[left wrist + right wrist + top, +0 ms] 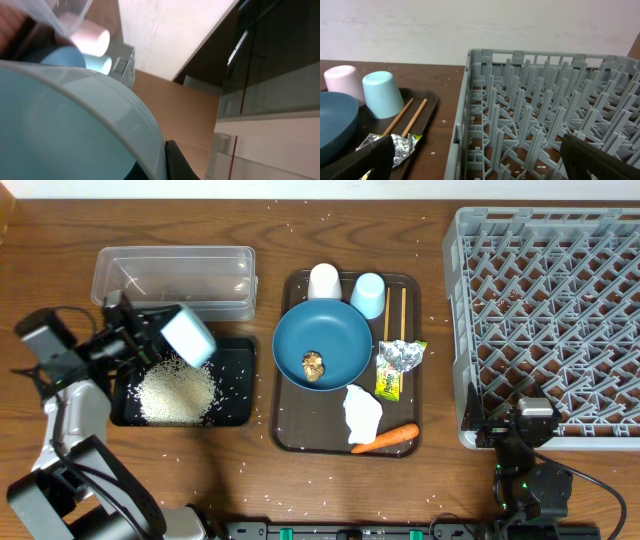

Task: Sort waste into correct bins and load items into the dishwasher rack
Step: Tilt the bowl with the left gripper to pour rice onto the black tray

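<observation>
Overhead: the left arm is seen bent in from the L edge, wrist turned over the black tray (236, 370). The left gripper (158, 332) is clamped on the rim of the light-blue bowl (189, 336), which is held tipped above that tray. A grainy heap of white rice (176, 392) lies in it. The clear tub (175, 275), smooth w/ rounded corners, sits just behind. On the brown tray (290, 435) are found the dark-blue plate (340, 330) w/ a brown lump (313, 365), white cup (324, 281), light-blue cup (369, 294), chopsticks (395, 310), crumpled foil (402, 356), wrapper (387, 383), napkin (363, 413) & carrot (385, 439). The right arm is folded low, the right gripper (532, 418) at the near L corner of the grey lattice rack (550, 310).

Left wrist: the lower left of the frame is filled by the bowl's glossy pale surface. Two dark fingertips are seen at the bottom edge.

Right wrist: the fingers are spread wide at the lower corners, nothing between. The rack's upright pegs are shown side-on, only a grid from above.
</observation>
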You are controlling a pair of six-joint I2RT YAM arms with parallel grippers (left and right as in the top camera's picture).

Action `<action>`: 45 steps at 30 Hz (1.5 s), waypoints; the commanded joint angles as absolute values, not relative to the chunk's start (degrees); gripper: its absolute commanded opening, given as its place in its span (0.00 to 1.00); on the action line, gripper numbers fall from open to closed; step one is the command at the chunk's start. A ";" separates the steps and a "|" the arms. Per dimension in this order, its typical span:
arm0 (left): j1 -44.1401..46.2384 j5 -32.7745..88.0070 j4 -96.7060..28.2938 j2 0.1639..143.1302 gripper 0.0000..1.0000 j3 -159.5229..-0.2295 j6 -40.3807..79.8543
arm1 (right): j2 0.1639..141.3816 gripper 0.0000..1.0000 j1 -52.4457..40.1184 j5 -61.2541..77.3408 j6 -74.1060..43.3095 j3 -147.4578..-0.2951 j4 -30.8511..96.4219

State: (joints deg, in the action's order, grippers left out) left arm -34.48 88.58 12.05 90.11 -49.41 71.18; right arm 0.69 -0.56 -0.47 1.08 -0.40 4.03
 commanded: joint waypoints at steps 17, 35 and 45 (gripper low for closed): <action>-34.24 90.15 13.04 86.80 0.06 -49.45 77.65 | 0.32 0.99 -0.82 -0.60 1.54 -0.32 4.27; -34.24 87.15 18.15 88.84 0.06 -49.36 72.88 | 0.34 0.99 -0.82 -0.60 1.54 -0.32 4.27; -34.15 82.87 19.46 89.36 0.06 -49.36 62.52 | 0.34 0.99 -0.82 -0.60 1.54 -0.32 4.27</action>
State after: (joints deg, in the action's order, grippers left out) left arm -34.09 83.77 18.96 88.86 -49.17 68.71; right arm 0.69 -0.56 -0.47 1.10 -0.40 4.03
